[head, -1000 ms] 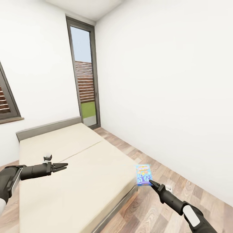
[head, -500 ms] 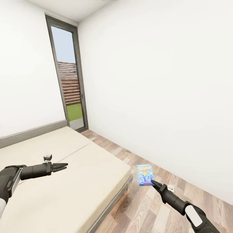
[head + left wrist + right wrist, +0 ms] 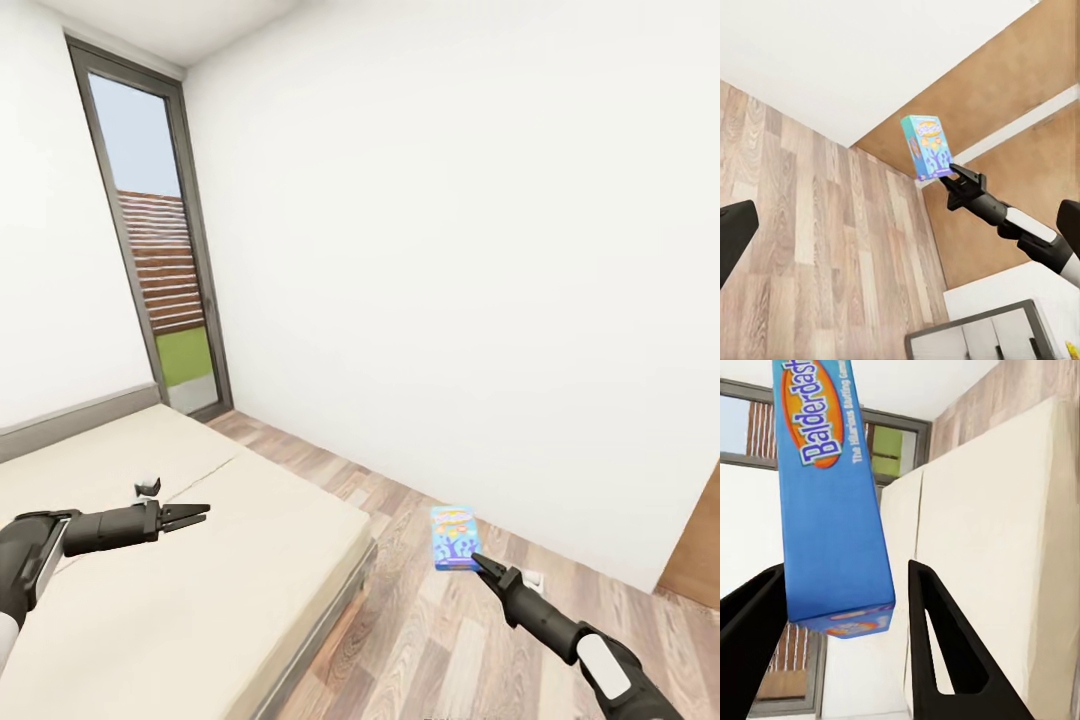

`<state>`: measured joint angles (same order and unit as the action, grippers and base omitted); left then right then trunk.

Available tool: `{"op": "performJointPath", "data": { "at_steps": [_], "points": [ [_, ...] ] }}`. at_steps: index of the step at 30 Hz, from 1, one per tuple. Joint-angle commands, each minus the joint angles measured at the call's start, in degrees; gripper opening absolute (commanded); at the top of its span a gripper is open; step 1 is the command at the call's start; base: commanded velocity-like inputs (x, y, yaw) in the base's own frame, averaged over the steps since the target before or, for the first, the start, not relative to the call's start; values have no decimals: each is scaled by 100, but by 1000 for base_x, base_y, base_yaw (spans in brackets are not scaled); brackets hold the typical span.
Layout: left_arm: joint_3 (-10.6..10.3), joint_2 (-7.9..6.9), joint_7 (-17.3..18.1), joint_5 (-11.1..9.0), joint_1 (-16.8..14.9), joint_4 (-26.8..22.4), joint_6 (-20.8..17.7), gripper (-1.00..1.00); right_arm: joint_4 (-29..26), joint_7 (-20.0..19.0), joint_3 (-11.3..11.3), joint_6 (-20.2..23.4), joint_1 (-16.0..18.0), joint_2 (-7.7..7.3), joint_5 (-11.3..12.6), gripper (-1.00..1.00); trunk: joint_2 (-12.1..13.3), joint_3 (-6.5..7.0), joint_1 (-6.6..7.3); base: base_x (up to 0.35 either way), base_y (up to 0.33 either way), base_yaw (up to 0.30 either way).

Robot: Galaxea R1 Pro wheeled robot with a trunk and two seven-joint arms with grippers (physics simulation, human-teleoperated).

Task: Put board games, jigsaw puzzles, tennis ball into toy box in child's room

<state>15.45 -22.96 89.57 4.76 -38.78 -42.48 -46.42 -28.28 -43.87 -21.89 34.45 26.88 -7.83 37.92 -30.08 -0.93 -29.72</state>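
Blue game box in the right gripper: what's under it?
Under the blue game box, held up by the right gripper, there's only wood floor, beside the bed. The box itself covers a small patch of floor and wall base.

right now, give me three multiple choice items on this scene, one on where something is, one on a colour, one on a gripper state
1. Where is the board game?
A. lying on the bed
B. held up by the right gripper over the wooden floor
C. on the window sill

2. What is the main colour of that box?
A. blue
B. red
C. black

3. How is the left gripper?
A. shut on the box
B. carrying a ball
C. holding nothing, out over the bed

Answers:
1. B: the head view shows the box at the tip of the right gripper, with floorboards behind it.
2. A: the right wrist view shows a blue box lettered Balderdash.
3. C: its fingers have nothing between them, with mattress beneath.
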Motion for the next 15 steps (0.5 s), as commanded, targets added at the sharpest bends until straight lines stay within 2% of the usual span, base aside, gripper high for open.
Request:
{"op": "performJointPath", "data": {
  "at_steps": [1,10,15],
  "points": [
    [16,2,43,51,-4,-6,-60,100,1,-7,-33,67,8,2,32,-100,33,13,20,0,0,-276],
    [12,2,43,51,-4,-6,-60,100,-2,-8,-59,104,10,-4,31,-100,394,208,218,-3,0,-276],
    [11,2,43,51,-2,-6,-59,100,2,-8,-55,110,10,-97,31,-100,594,317,327,-75,0,-276]
  ]
}}
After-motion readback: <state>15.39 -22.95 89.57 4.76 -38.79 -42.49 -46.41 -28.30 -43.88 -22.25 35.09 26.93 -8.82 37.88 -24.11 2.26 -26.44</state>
